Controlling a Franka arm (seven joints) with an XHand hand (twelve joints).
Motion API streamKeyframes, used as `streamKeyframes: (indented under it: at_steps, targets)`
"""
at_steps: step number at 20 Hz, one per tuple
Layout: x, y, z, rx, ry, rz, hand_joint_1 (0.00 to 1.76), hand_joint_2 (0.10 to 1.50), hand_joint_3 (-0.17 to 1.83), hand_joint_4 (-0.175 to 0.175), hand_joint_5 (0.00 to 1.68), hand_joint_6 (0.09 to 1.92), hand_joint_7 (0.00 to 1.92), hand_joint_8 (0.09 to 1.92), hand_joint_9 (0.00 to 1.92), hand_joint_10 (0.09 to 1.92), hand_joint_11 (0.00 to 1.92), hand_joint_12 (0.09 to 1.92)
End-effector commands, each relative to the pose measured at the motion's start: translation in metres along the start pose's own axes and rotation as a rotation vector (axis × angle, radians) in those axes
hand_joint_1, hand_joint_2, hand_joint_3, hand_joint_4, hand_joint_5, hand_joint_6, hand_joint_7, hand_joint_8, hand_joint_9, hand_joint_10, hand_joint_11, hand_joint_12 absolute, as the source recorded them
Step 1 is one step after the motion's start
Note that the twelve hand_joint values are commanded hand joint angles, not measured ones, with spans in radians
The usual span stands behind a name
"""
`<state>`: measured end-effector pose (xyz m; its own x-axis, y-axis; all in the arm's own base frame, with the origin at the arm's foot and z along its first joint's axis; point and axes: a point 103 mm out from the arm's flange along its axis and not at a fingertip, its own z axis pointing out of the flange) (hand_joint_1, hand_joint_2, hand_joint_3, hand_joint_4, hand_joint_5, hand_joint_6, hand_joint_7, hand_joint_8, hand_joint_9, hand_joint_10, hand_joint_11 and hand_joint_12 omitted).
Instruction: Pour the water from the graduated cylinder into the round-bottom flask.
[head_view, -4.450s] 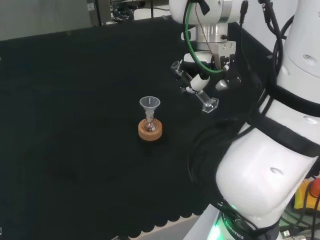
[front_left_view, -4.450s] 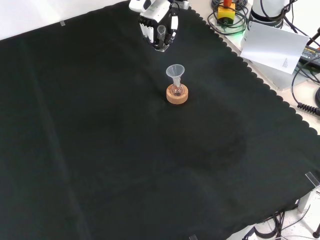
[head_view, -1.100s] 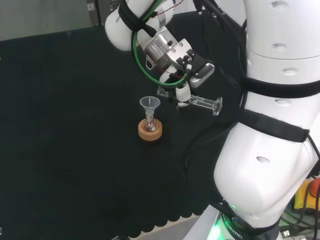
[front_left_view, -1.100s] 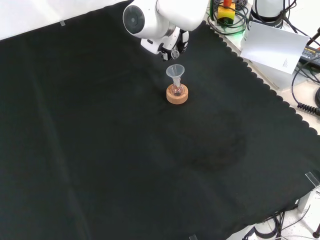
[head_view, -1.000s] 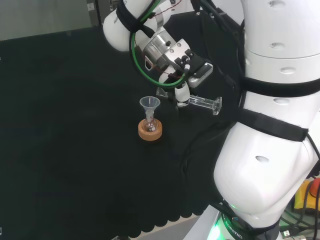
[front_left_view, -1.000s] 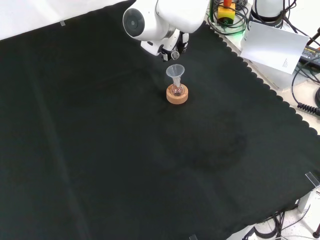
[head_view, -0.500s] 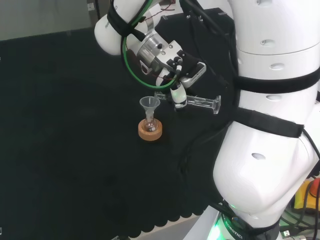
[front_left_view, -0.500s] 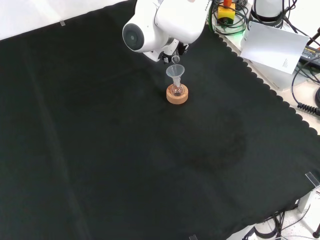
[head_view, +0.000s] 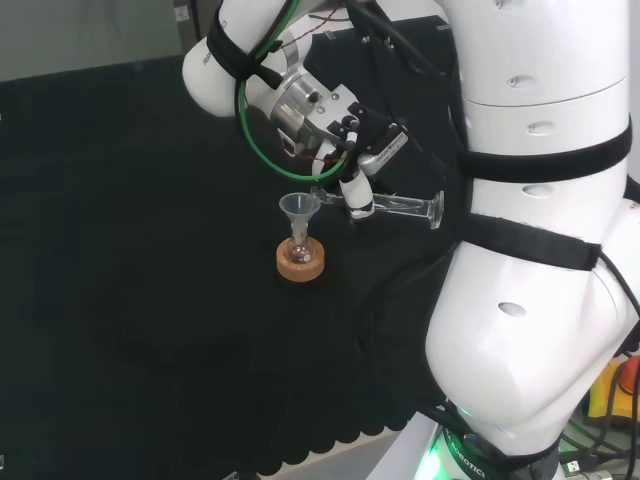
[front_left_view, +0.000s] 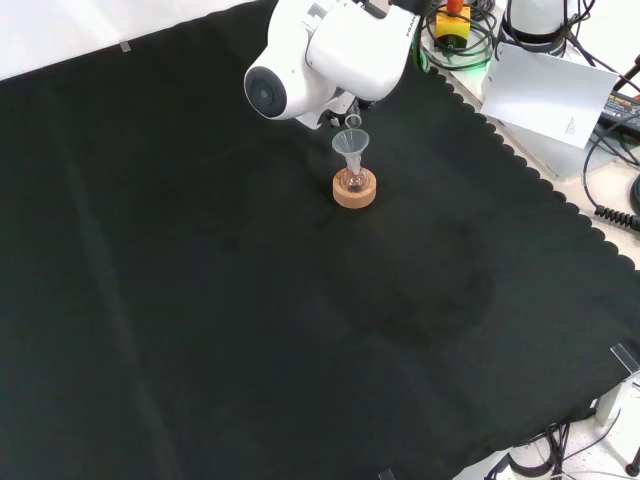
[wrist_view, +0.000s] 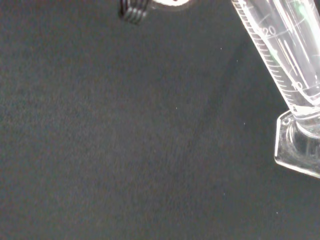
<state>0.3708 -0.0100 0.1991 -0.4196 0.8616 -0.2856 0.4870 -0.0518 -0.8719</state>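
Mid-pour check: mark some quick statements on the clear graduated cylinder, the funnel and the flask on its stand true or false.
1. The hand holds the clear graduated cylinder nearly level. True.
2. A clear funnel sits in the small round-bottom flask. True.
3. The flask rests on a red ribbed ring. False: it rests on a cork ring stand.
4. The cylinder's foot points toward the funnel. False: its mouth end does, in the head view.

In the head view, the cylinder (head_view: 395, 206) lies sideways in the fingers (head_view: 357, 196); funnel (head_view: 299, 209), flask (head_view: 299, 247) and stand (head_view: 300, 262) sit lower left.
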Motion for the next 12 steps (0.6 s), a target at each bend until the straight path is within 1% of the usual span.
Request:
streamKeyframes:
  at_steps: [1, 3, 7, 12]
  targets:
    - [0.0018, -0.0012, -0.0018, 0.025, -0.013, 0.006, 1.15, 0.90, 0.50, -0.175, 0.96, 1.14, 1.22, 0.30, 1.41, 0.09, 1.25, 0.73]
    - [0.0022, -0.0012, -0.0032, 0.032, -0.022, 0.007, 1.15, 0.90, 0.50, -0.175, 0.96, 1.14, 1.22, 0.30, 1.41, 0.09, 1.25, 0.73]
    - [0.0037, -0.0020, -0.0054, 0.069, -0.029, 0.026, 1.15, 0.90, 0.50, -0.175, 0.95, 1.14, 1.22, 0.30, 1.41, 0.09, 1.25, 0.73]
    - [0.0039, -0.0050, -0.0079, 0.079, -0.034, 0.033, 1.15, 0.90, 0.49, -0.175, 0.95, 1.14, 1.22, 0.30, 1.41, 0.09, 1.25, 0.73]
